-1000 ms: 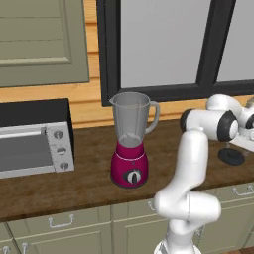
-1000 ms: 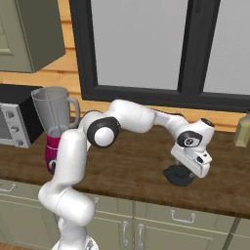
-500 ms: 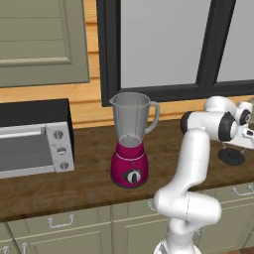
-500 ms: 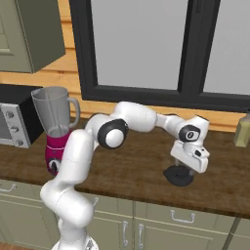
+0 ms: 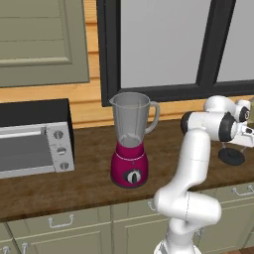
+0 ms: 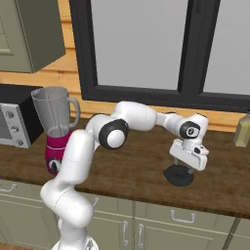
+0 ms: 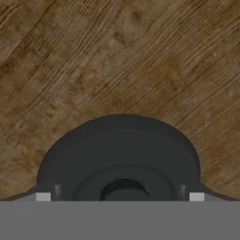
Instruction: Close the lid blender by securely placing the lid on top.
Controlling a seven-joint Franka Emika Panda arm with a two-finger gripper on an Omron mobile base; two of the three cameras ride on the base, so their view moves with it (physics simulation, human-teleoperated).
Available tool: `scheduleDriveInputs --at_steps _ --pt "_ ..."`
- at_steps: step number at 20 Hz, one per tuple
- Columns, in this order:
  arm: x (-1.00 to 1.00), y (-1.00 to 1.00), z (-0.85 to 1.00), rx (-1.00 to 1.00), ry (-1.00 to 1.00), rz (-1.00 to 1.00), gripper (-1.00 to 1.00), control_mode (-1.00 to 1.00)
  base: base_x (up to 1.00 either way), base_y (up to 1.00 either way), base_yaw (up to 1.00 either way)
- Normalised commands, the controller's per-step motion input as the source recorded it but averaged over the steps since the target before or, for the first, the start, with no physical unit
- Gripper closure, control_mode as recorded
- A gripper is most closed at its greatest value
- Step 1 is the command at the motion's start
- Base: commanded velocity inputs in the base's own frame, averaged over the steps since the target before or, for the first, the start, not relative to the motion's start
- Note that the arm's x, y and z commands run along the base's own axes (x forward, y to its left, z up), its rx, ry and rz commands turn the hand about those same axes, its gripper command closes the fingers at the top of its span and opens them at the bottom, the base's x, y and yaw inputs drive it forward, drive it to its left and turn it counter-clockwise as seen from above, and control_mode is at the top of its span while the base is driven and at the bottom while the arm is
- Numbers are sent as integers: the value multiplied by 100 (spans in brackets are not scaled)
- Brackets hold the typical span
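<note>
The lid [image 6: 179, 176] lies flat on the wooden counter [image 6: 127, 171], well apart from the blender [image 6: 57, 128] and off toward 3 o'clock of it in the right base view. The gripper [image 6: 181, 168] hangs straight down over the lid, its tips at the raised knob in the lid's middle. In the hand view the lid [image 7: 119, 154] sits at 6 o'clock, with the two finger tips [image 7: 43, 196] spread wide, one at each side of the knob near the lid's outer edge, so the jaws stand wide and hold nothing. In the left base view the lid [image 5: 231, 157] shows at 3 o'clock under the hand, and the blender [image 5: 131, 140] stands near the middle of the counter [image 5: 74, 183], its jar mouth uncovered. A toaster oven [image 5: 32, 139] sits at 9 o'clock of the blender. A bottle [image 6: 242, 129] stands at the counter's back, at 2 o'clock of the lid in the right base view.
</note>
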Motion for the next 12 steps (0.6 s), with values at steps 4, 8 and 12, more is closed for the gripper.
scheduleDriveInputs --at_steps 4,8,12 --pt "-2 16 -1 -2 0 2 -100 -100 0 0 0" --pt "-31 11 0 -1 -6 3 -100 -100 0 0 0" --pt "-6 -1 -6 0 0 2 -100 -100 0 0 0"
